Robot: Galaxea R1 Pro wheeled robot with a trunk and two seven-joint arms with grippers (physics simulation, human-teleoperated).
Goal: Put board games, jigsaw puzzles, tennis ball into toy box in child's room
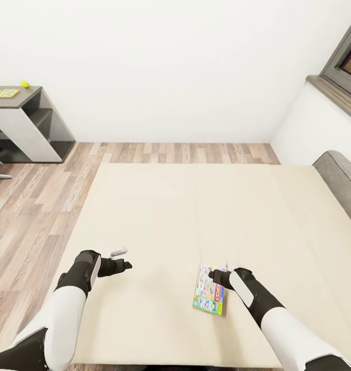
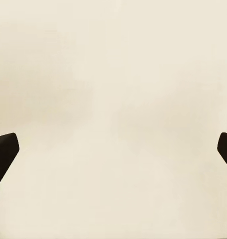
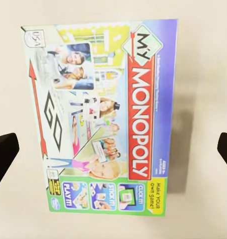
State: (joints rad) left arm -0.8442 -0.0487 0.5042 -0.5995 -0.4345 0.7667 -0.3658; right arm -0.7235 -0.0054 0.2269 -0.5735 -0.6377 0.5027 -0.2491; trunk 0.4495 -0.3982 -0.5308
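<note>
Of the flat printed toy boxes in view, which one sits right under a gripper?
The Monopoly box on the bed, beneath the open right gripper; the other flat box lies on the distant desk.

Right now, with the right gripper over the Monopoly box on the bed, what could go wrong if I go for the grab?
1. The Monopoly box lies flat on the soft bed, so the open right gripper may push it into the mattress or slide it rather than catch an edge.
2. In the right wrist view the box nearly spans the gap between the fingers, so a slight offset could land a finger on the lid.
</note>
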